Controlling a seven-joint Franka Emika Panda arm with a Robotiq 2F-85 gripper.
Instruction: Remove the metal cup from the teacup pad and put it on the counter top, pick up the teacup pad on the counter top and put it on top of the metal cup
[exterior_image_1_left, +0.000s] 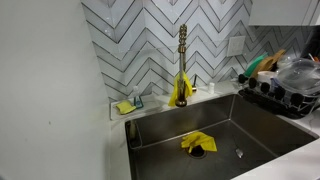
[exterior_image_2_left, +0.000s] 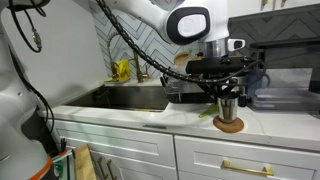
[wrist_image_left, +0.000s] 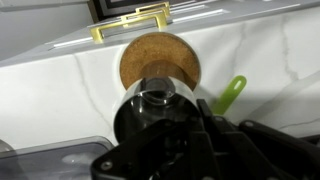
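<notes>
Gripper low over the counter top, jaws nearly shut over the cup's rim, if they press it I cannot tell, cup under the gripper, on or just above the pad, green thing beside the pad, sink well apart

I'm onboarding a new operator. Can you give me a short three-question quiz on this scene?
1. True or false: the wooden pad lies on top of the metal cup.
2. What lies in the sink? A) a yellow cloth B) a plate C) a fork
3. What surface does the wooden pad rest on?
Key: 1 false; 2 A; 3 the white counter top.
</notes>
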